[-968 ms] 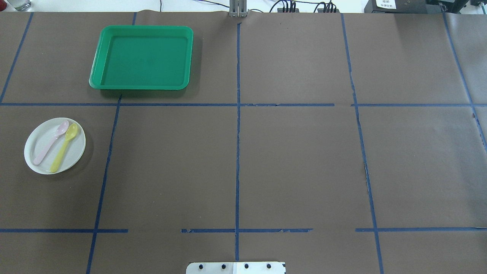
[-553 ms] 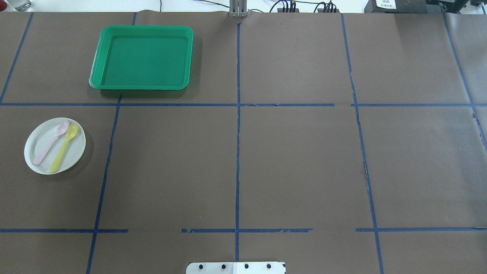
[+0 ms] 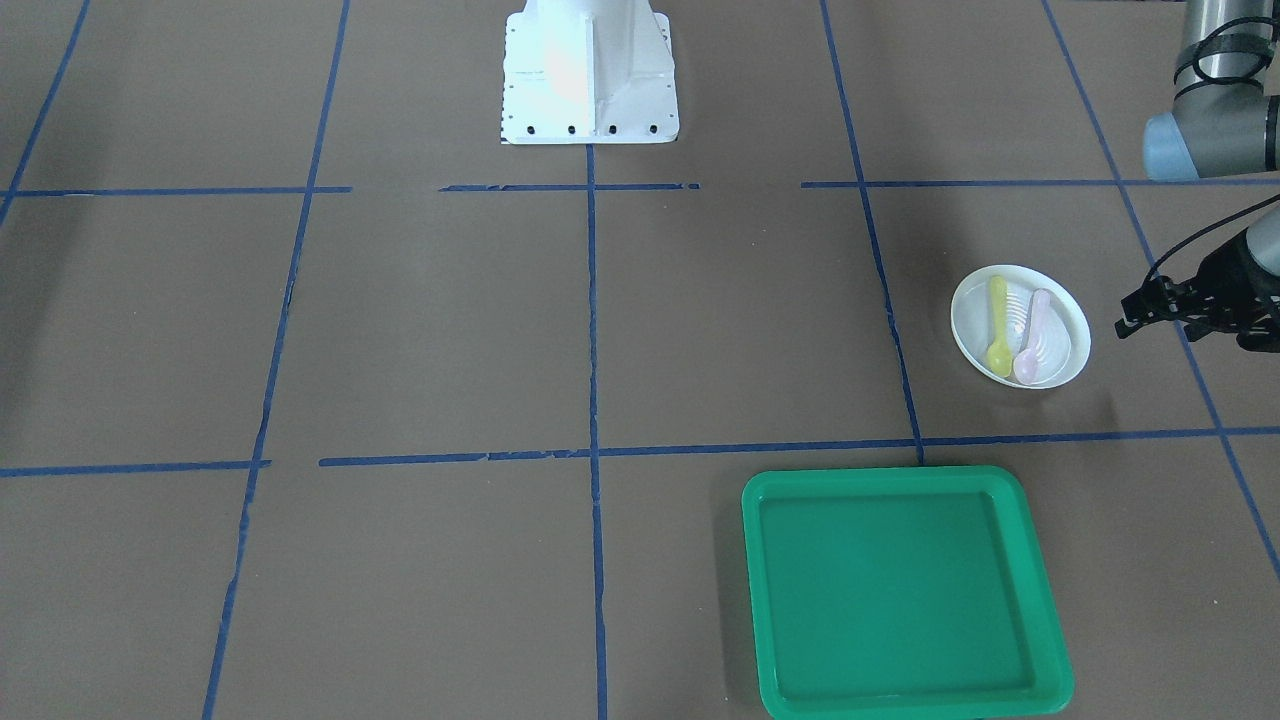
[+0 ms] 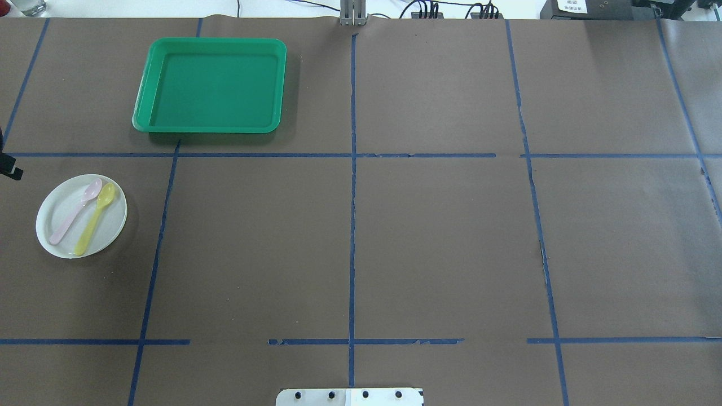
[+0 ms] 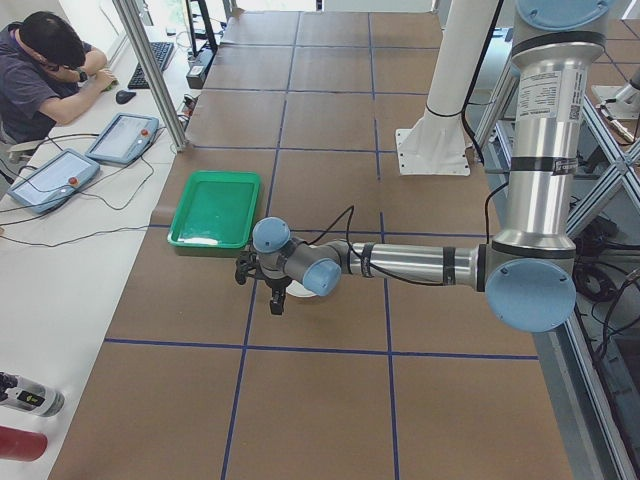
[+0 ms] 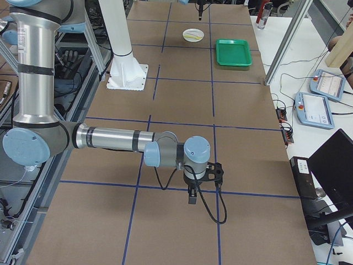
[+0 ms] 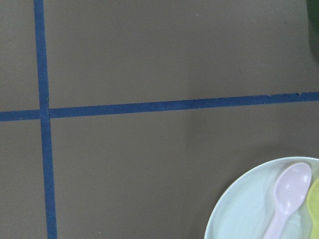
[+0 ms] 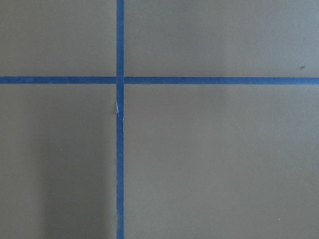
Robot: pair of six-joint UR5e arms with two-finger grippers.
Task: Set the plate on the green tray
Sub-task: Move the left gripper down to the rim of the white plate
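The small white plate (image 4: 55, 208) lies on the table's left side with a pink spoon (image 4: 76, 210) and a yellow spoon (image 4: 96, 217) on it. It also shows in the front view (image 3: 1068, 330) and at the lower right of the left wrist view (image 7: 239, 214). The green tray (image 4: 208, 128) sits empty farther back (image 3: 905, 478). My left gripper (image 3: 1140, 305) hovers beside the plate, on its outer side, open and empty; only its tip shows at the overhead view's left edge (image 4: 10, 169). My right gripper (image 6: 204, 185) shows only in the right side view, over bare table; it is open.
Blue tape lines divide the brown table cover into squares. The robot's white base (image 3: 588, 75) stands at the middle of my side. Operators' tablets and cables lie beyond the table's far edge (image 5: 120, 140).
The tip of my left gripper has come into the overhead view at the left edge, above the plate. The plate, spoons and tray have not moved.
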